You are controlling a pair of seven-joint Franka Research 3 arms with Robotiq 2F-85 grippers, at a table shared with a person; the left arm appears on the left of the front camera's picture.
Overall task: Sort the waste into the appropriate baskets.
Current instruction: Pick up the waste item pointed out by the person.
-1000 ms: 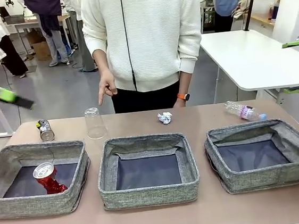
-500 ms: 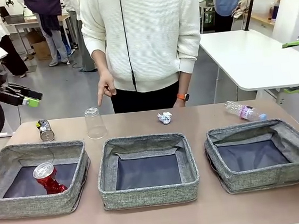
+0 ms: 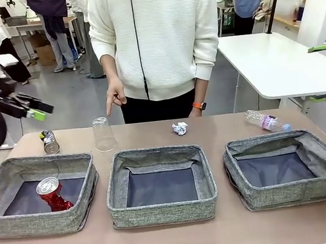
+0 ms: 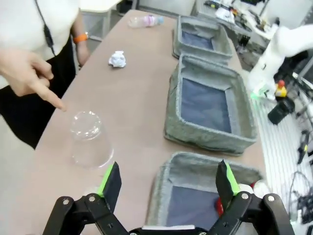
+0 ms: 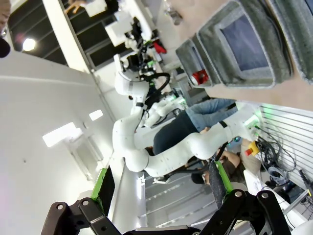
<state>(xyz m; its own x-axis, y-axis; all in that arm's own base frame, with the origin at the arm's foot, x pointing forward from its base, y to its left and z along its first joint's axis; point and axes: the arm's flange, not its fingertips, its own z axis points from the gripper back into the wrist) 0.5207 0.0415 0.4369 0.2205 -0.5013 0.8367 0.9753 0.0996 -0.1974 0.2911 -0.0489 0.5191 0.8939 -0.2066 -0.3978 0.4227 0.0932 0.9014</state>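
Note:
A crushed red can (image 3: 53, 193) lies in the left basket (image 3: 42, 223). The middle basket (image 3: 164, 213) and right basket (image 3: 293, 194) hold nothing. Behind them on the table are a silver-dark can (image 3: 49, 142), an upturned clear cup (image 3: 103, 134), a paper ball (image 3: 179, 128) and a clear bottle (image 3: 267, 121). My left gripper (image 3: 41, 110) hovers open, high above the table's far left corner. Its wrist view looks down on the cup (image 4: 89, 139) just left of its open fingers (image 4: 167, 174). My right gripper (image 3: 323, 73) stands open at the right edge, off the table.
A person in a white sweater stands at the far side, one hand (image 3: 115, 96) pointing down towards the cup. A white table (image 3: 273, 64) stands behind on the right. Bare tabletop (image 3: 164, 241) runs along the front of the baskets.
My left gripper has swung down and to the right from the left edge and now points towards the table. The right arm and the waste have not moved.

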